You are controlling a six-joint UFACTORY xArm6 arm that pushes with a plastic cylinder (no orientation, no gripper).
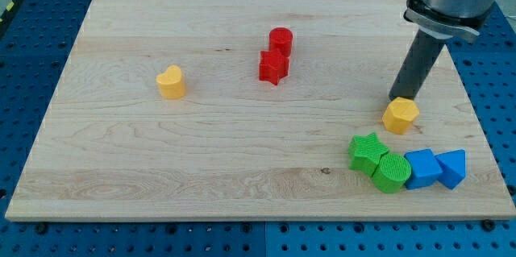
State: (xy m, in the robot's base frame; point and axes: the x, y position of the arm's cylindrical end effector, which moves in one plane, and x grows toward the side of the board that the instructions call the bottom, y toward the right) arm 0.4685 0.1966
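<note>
Pale wooden board [242, 152] lies flat on a blue perforated counter [32, 55], grain running side to side. Landmark for all notes: the yellow hexagonal block [401, 116].

My end effector is a plain dark rod, nothing to open or close, holding nothing. It comes down from the view's top right. My tip [401, 97] sits just above the yellow hexagonal block in the view, at its upper edge; touching or a hair apart, I cannot tell.

Below the landmark, toward the view's bottom, a tight cluster: green star-shaped block [368, 151] down and left of it, green round ribbed block [391, 172] just beyond, touching the star. Blue block [421, 167], shape unclear, down and right of the landmark, against the green round one. Blue wedge-like block [452, 167] to its right, touching it.

Well to the landmark's left and higher: red star-shaped block [273, 67], with a red cylinder [280, 41] touching it just above.

Farthest left of the landmark, alone: yellow heart-shaped block [171, 82].
</note>
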